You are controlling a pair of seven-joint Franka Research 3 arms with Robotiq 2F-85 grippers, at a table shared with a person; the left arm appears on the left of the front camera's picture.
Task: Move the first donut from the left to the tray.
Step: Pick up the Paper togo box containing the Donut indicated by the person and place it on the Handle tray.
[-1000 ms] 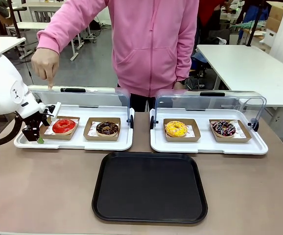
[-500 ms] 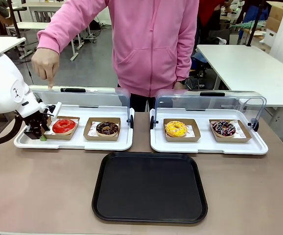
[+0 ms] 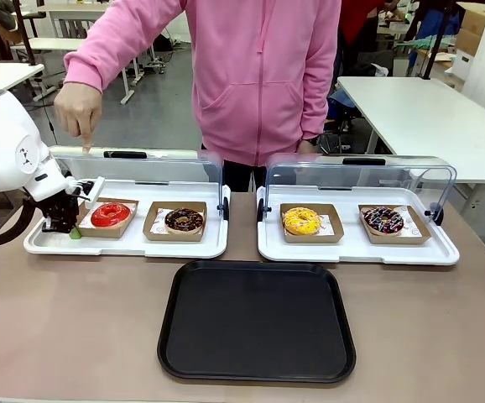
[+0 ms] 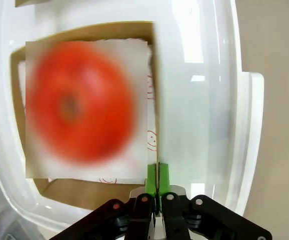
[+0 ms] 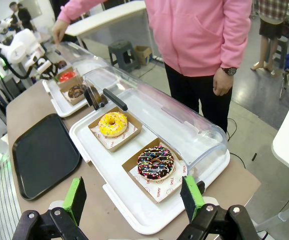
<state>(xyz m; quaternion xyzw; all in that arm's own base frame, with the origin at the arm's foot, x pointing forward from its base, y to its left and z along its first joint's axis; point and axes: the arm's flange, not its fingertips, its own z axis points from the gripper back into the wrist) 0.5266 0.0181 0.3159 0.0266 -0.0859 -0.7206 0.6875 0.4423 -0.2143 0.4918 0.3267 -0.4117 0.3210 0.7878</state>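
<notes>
The red glazed donut [image 3: 110, 215] lies on white paper in its brown cardboard box [image 3: 100, 232], leftmost in the left white tray. My left gripper [image 3: 69, 228] is at the box's left end. In the left wrist view the donut [image 4: 79, 102] is blurred, and the gripper [image 4: 157, 176] has its green pads pressed together on the box's side wall [image 4: 153, 90]. The black tray [image 3: 255, 323] lies flat at the table's near middle, with nothing on it. My right gripper [image 5: 133, 200] hangs open high up, off to the right of the right white tray, holding nothing.
A chocolate donut [image 3: 184, 220] sits beside the red one. The right white tray [image 3: 356, 252] holds a yellow donut [image 3: 301, 220] and a sprinkled chocolate donut [image 3: 383, 220]. Both clear lids stand open at the far side. The person's hand [image 3: 79, 109] rests a finger on the left lid.
My left gripper has moved slightly down, in against the box's left end. The donuts, the black tray and the person's hand have stayed put.
</notes>
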